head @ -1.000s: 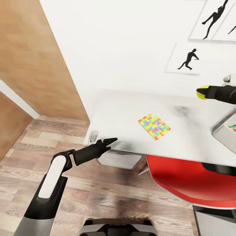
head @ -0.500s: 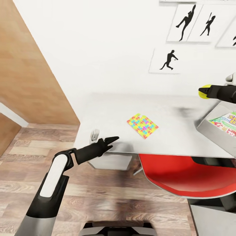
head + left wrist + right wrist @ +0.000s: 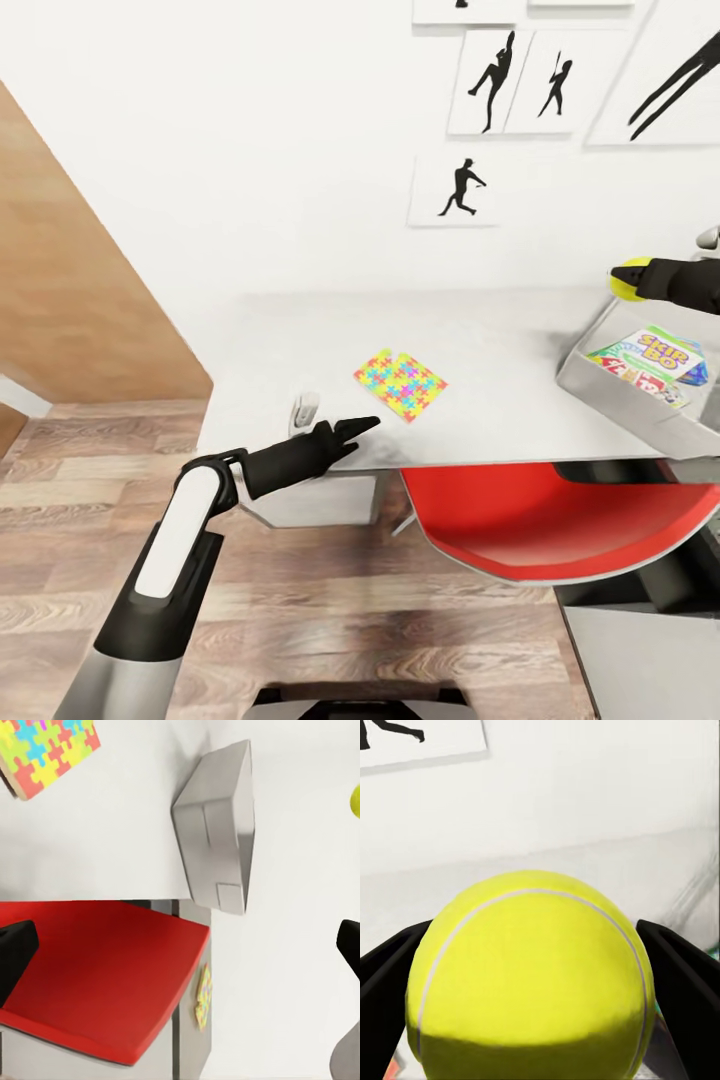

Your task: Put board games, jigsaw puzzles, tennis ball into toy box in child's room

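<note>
The tennis ball (image 3: 529,975) is yellow-green and sits between the black fingers (image 3: 690,982) of my right gripper (image 3: 634,276), which is shut on it. Ball (image 3: 626,282) and gripper hang over the far corner of the light grey toy box (image 3: 612,388), which stands on the table (image 3: 280,350). Printed board games (image 3: 655,352) lie inside the box. One multicoloured jigsaw puzzle (image 3: 400,384) lies flat mid-table. My left gripper (image 3: 352,428) hovers at the table's front edge, open and holding nothing; the puzzle (image 3: 45,750) and toy box (image 3: 217,825) lie ahead of it.
A red chair (image 3: 540,520) is tucked under the table's front edge, right of my left arm. The small grey object (image 3: 303,410) near the left gripper is part of my arm. Silhouette pictures (image 3: 455,190) hang on the white wall. Wood floor (image 3: 60,480) and wooden panelling lie left.
The whole view has swung to the right, bringing the toy box and its games into sight. The right gripper with the ball now hangs over the box's corner. Both arms keep their pose.
</note>
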Tool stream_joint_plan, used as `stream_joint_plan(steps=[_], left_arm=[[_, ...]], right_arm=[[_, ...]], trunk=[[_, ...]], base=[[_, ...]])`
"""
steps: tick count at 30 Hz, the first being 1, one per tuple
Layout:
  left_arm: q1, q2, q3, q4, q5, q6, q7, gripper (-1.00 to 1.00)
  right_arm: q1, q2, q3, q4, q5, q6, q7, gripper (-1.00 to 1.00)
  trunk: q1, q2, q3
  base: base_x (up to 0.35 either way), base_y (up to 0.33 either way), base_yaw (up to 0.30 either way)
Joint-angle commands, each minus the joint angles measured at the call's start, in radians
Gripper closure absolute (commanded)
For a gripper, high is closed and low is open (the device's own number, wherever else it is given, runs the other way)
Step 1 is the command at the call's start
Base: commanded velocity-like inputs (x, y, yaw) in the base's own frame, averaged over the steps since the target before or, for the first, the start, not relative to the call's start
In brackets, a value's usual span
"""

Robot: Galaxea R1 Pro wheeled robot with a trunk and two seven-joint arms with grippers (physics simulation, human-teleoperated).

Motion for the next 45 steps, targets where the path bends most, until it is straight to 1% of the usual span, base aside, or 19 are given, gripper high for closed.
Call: stream_joint_plan(steps=[1,20,27,30,38,41,45], left_arm=[[-0.001,0.000,0.000,-0.001,0.010,0.003,0.010,-1.00],[-0.003,-0.001,-0.005,-0.001,0.009,0.001,0.019,-1.00],[-0.003,-0.001,-0.007,-0.001,0.009,0.001,0.021,-1.00],[-0.003,-0.001,-0.008,-0.001,0.009,0.001,0.021,-1.00],[-0.003,0.000,-0.008,-0.001,0.009,0.001,0.021,-1.00],[-0.003,0.000,-0.008,-0.001,0.009,0.000,0.022,-1.00],[-0.002,0.000,-0.008,-0.001,0.009,0.000,0.022,-1.00]], right_arm=[[-0.001,-0.001,0.001,-0.001,-0.010,0.003,-0.010,1.00],[0.013,0.002,-0.002,0.009,-0.008,0.003,-0.012,1.00],[0.035,0.002,-0.002,0.012,-0.009,0.003,-0.012,1.00],[0.052,0.003,-0.002,0.012,-0.008,0.003,-0.012,1.00],[0.073,0.004,-0.003,0.014,-0.007,0.003,-0.013,1.00],[0.077,0.005,-0.002,0.016,-0.006,0.003,-0.013,1.00],[0.097,0.010,-0.002,0.020,-0.005,0.003,-0.013,1.00]], trunk=[[0.001,-0.002,0.000],[0.001,-0.002,0.024],[0.001,-0.002,0.026],[0.001,-0.002,0.027],[0.001,-0.002,0.028],[0.001,-0.002,0.028],[0.001,-0.002,0.028]], base=[[0.000,0.000,-0.209],[0.000,0.000,-0.193],[0.067,-0.002,-0.059],[0.186,-0.031,-0.025],[0.251,-0.058,-0.011],[0.159,-0.032,-0.004],[0.086,-0.018,-0.002]])
